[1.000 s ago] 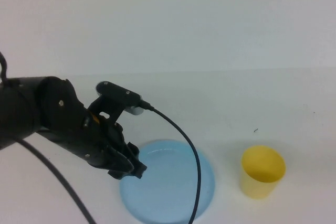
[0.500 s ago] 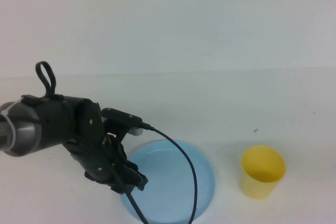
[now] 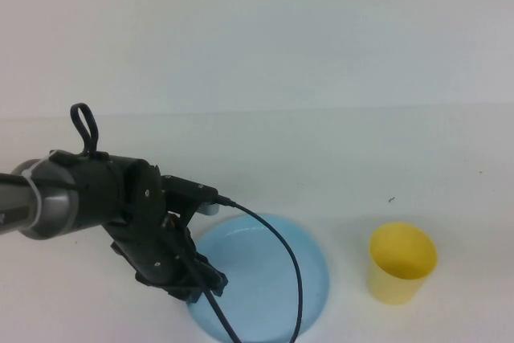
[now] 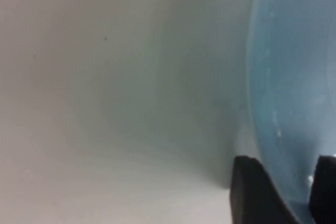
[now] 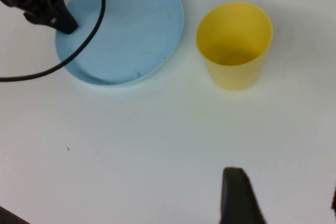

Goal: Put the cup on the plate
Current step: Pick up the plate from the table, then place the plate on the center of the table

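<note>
So the left arm [image 3: 88, 198] has swung lower and pulled back toward the robot since a second ago, and its claw [image 3: 205, 283] has come down onto the plate's left edge; plate and cup haven't budged. Largest first: white table [image 3: 361, 158] carrying everything; then the left arm reaching in from the left with a black cable [image 3: 285, 255] looping across the plate; the light-blue plate [image 3: 265, 279] lies flat near the front, and in the left wrist view its rim [image 4: 254, 103] sits between the two fingers [image 4: 252, 192], part-open, not clamped on it; the yellow cup [image 3: 401, 263] stands upright to the right of the plate, apart from it, nothing holding it; right claw [image 5: 281, 195] hangs above the table nearer the robot than the cup, wide open and empty.
</note>
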`<state>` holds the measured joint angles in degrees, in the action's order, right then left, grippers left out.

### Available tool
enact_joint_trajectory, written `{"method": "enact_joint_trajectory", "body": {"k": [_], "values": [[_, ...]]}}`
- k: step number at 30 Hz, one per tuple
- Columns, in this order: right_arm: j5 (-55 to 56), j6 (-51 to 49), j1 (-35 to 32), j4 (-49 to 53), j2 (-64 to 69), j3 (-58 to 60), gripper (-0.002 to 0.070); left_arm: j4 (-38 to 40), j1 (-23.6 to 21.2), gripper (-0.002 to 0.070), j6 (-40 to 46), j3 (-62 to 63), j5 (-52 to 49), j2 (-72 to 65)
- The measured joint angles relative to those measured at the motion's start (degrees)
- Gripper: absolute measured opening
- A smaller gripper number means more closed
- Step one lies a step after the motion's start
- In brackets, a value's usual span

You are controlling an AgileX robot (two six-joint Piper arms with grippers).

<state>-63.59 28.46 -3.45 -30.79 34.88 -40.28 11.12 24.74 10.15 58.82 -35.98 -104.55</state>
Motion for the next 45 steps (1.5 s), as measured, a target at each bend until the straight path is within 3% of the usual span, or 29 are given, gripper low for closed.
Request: {"method": "enact_joint_trajectory", "body": {"k": [5, 8, 16, 27, 38, 45], "values": [[0.0, 0.0, 0.0, 0.0, 0.0, 0.0, 0.0377, 0.3, 0.0, 0.0084, 1.7, 0.2, 1.0, -1.0], [0.0, 0.0, 0.0, 0.0, 0.0, 0.0, 0.0377, 0.6, 0.0, 0.0041, 3.1, 0.5, 1.1, -1.3], [0.6, 0.3, 0.0, 0.0, 0.0, 0.0, 0.0365, -2.8, 0.1, 0.0030, 3.9, 3.8, -2.1, -1.9], [1.0, 0.0, 0.0, -7.0, 0.0, 0.0, 0.0364, -4.0, 0.1, 0.0006, 5.5, 20.4, -10.0, -2.0], [1.4, 0.0, 0.0, -7.0, 0.0, 0.0, 0.0363, 0.8, 0.1, 0.0006, 5.6, 21.3, -7.9, -6.0], [2.6, 0.2, 0.0, -6.7, 0.0, 0.0, 0.0363, 1.3, 0.1, 0.0053, 14.4, 21.4, -7.8, -9.4]]}}
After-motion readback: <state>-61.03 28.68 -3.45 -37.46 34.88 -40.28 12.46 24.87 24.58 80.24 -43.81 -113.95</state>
